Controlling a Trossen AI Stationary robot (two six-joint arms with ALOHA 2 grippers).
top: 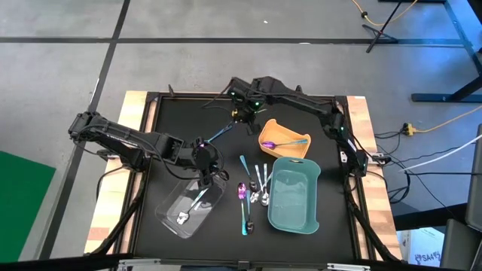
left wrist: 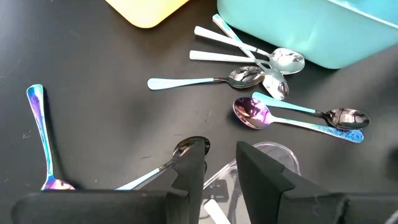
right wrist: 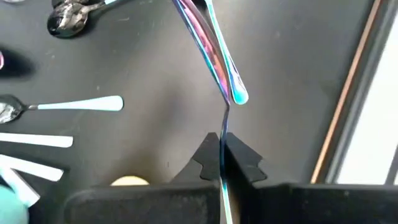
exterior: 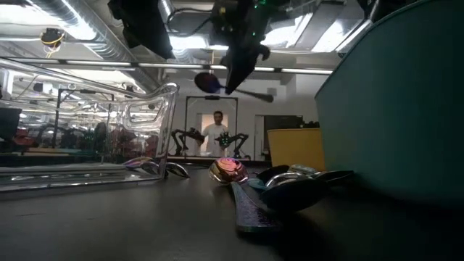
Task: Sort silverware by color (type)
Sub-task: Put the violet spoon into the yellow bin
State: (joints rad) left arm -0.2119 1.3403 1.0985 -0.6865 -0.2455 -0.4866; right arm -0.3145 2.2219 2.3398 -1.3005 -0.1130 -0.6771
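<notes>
Teal tray and yellow tray sit toward the table's right edge; a clear tray lies left. Thin spoons, silver, teal-handled and iridescent, lie mid-table. Right gripper, clamped shut, holds an iridescent spoon near the far edge. Left gripper, part-open, holds nothing.

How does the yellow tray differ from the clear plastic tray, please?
The small yellow tray is opaque, while the clear plastic tray is see-through. The yellow tray lies at the far side, near the right hand; the clear one lies nearer the front, below the left hand. The yellow tray holds a purple-bowled spoon, the clear one a silver spoon. Both rest on the black table.
</notes>
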